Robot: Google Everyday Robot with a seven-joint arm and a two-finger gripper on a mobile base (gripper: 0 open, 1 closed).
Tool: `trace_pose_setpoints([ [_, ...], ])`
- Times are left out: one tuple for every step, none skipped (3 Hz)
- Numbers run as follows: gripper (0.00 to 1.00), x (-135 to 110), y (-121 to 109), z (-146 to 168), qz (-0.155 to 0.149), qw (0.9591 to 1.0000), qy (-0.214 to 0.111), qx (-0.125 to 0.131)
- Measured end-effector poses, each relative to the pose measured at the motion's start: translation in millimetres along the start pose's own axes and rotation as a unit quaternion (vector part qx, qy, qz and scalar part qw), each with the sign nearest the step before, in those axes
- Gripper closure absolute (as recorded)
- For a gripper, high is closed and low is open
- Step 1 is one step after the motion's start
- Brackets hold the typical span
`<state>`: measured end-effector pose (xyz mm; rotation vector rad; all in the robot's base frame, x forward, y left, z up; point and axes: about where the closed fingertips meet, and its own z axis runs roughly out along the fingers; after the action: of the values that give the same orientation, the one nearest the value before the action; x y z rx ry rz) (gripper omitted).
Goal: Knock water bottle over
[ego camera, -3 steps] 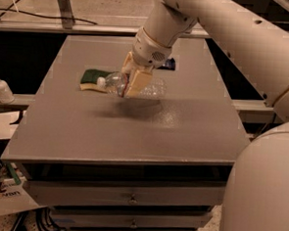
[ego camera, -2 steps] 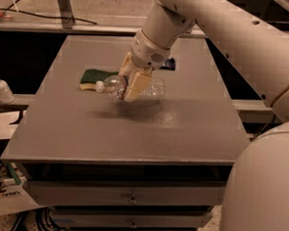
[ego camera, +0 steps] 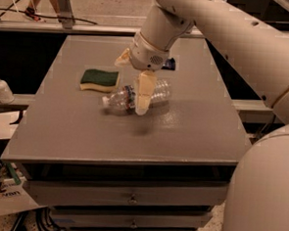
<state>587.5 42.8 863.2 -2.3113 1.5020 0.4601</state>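
Water bottle lies sideways on bench; gripper, fingers apart astride it, should rise straight up, avoiding dragging it.

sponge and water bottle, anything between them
Nothing: the camera view shows only bare table between the sponge and the lying water bottle. The gripper hangs over the bottle's middle.

One desk carries one water bottle, one green sponge and one small dark object. One hand hangs over the bottle near the desk's middle, its two fingers spread apart. One white pump dispenser stands off the desk, at the view's left edge
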Motion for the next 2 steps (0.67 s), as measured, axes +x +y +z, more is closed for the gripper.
trace_pose_setpoints([
  [0.00,1.6,3.8,-3.8,0.015,0.9997,-0.020,0.006],
  [0.00,10.3,8.8,-9.6,0.050,0.9966,-0.063,0.019],
])
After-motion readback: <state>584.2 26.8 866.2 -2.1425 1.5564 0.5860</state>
